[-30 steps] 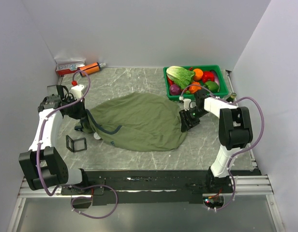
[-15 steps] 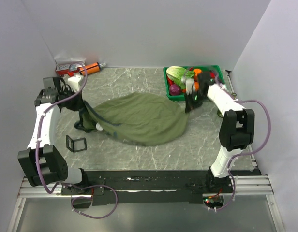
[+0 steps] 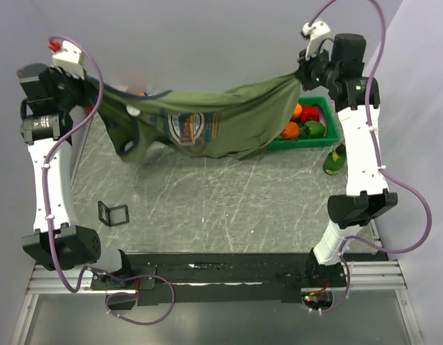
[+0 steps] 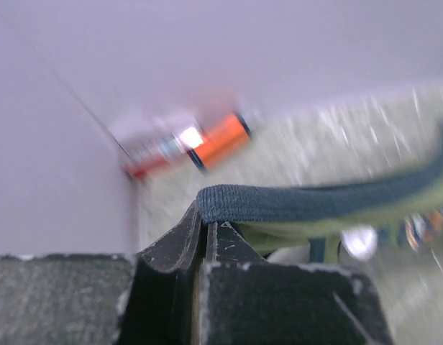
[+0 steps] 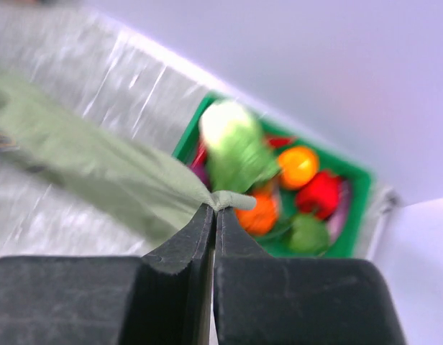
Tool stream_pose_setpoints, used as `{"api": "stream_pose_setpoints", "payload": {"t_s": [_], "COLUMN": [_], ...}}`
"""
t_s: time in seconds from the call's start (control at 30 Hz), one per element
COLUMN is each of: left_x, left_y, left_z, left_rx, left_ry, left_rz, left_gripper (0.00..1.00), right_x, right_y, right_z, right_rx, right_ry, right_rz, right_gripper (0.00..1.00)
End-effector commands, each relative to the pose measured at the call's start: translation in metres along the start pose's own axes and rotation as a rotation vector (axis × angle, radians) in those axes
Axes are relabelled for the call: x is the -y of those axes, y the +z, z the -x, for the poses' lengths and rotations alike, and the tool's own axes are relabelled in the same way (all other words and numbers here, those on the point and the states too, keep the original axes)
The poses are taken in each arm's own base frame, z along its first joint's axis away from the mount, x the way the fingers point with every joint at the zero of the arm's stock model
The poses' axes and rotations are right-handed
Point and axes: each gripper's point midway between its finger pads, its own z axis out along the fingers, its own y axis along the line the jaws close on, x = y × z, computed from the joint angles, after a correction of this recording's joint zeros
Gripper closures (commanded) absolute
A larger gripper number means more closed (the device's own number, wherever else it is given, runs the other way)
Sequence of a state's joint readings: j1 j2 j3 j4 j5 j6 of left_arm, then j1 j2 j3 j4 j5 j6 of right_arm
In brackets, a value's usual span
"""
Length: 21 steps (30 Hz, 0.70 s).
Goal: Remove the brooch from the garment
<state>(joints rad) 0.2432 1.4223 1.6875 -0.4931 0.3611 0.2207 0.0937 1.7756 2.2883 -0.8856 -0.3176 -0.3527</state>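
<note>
Stretched olive T-shirt (image 3: 236, 129) above tabletop (image 3: 229, 205), pinched by left end effector (image 4: 206, 220) at navy trim (image 4: 308, 202), by right end effector (image 5: 213, 209) opposite.

Free passage under hanging garment (image 3: 236, 128); basket (image 3: 312, 142) far right.

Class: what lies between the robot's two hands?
An olive-green T-shirt hangs stretched from the left hand to the right hand; the top view shows it.

Robotics lab test cell. You see plain white panels (image 3: 207, 43) enclosing a marble-patterned worktop (image 3: 229, 208), a cabled left arm (image 3: 49, 172) and right arm (image 3: 362, 151) bolted to an aluminium rail (image 3: 380, 273), and a green crate (image 3: 311, 142) of bright produce.
</note>
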Motion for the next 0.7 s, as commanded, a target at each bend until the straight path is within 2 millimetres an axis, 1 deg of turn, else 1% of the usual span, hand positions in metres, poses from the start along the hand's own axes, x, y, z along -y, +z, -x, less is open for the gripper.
{"api": "stream_pose_setpoints", "payload": {"t_s": [0.0, 0.03, 0.07, 0.1, 0.13, 0.17, 0.2, 0.23, 0.27, 0.3, 0.33, 0.37, 0.4, 0.43, 0.47, 0.5, 0.53, 0.57, 0.6, 0.63, 0.67], "left_x": [-0.031, -0.032, -0.030, -0.030, -0.029, -0.024, -0.022, -0.021, -0.015, -0.011, -0.006, -0.002, 0.001, 0.007, 0.010, 0.016, 0.021, 0.025, 0.028, 0.035, 0.039], "left_y": [-0.049, -0.055, -0.068, -0.077, -0.084, -0.099, -0.107, -0.114, -0.126, -0.131, -0.145, -0.147, -0.152, -0.164, -0.168, -0.172, -0.184, -0.190, -0.196, -0.214, -0.217], "left_z": [0.122, 0.132, 0.144, 0.157, 0.164, 0.175, 0.182, 0.187, 0.191, 0.194, 0.199, 0.198, 0.198, 0.201, 0.199, 0.199, 0.199, 0.198, 0.197, 0.199, 0.195], "left_rx": [0.352, 0.381, 0.418, 0.464, 0.489, 0.527, 0.555, 0.573, 0.594, 0.605, 0.628, 0.631, 0.636, 0.654, 0.653, 0.656, 0.663, 0.667, 0.672, 0.695, 0.693], "left_ry": [0.050, 0.053, 0.059, 0.054, 0.055, 0.057, 0.058, 0.058, 0.065, 0.070, 0.079, 0.081, 0.081, 0.085, 0.078, 0.079, 0.079, 0.069, 0.064, 0.068, 0.055], "left_rz": [0.187, 0.199, 0.207, 0.217, 0.220, 0.221, 0.223, 0.225, 0.218, 0.207, 0.205, 0.189, 0.184, 0.175, 0.167, 0.150, 0.146, 0.138, 0.135, 0.135, 0.125], "left_gripper": [0.99, 0.99, 0.99, 0.99, 0.99, 0.99, 0.99, 0.99, 0.99, 0.99, 0.99, 0.98, 0.98, 0.97, 0.97, 0.97, 0.97, 0.97, 0.97, 0.97, 0.97], "right_x": [0.032, 0.038, 0.040, 0.038, 0.040, 0.040, 0.037, 0.034, 0.033, 0.031, 0.028, 0.027, 0.023, 0.020, 0.017, 0.010, 0.007, -0.001, -0.007, -0.012, -0.025], "right_y": [-0.060, -0.066, -0.076, -0.100, -0.106, -0.116, -0.137, -0.149, -0.159, -0.178, -0.192, -0.201, -0.220, -0.228, -0.232, -0.251, -0.254, -0.274, -0.279, -0.279, -0.300], "right_z": [0.086, 0.098, 0.105, 0.118, 0.125, 0.130, 0.140, 0.148, 0.153, 0.160, 0.165, 0.168, 0.171, 0.171, 0.167, 0.167, 0.162, 0.160, 0.154, 0.146, 0.144], "right_rx": [0.285, 0.345, 0.384, 0.444, 0.492, 0.518, 0.564, 0.599, 0.620, 0.655, 0.681, 0.697, 0.724, 0.729, 0.721, 0.739, 0.729, 0.747, 0.734, 0.719, 0.749], "right_ry": [-0.012, -0.001, 0.001, 0.001, -0.002, -0.001, -0.001, -0.003, -0.002, 0.002, 0.001, 0.001, -0.007, -0.009, -0.006, -0.010, -0.010, -0.015, -0.014, -0.018, -0.039], "right_rz": [-0.213, -0.237, -0.252, -0.275, -0.293, -0.307, -0.319, -0.324, -0.331, -0.346, -0.355, -0.363, -0.375, -0.378, -0.374, -0.376, -0.368, -0.369, -0.360, -0.343, -0.324], "right_gripper": [1.00, 1.00, 1.00, 1.00, 1.00, 1.00, 1.00, 1.00, 1.00, 1.00, 1.00, 1.00, 1.00, 1.00, 1.00, 1.00, 1.00, 1.00, 1.00, 1.00, 1.00]}}
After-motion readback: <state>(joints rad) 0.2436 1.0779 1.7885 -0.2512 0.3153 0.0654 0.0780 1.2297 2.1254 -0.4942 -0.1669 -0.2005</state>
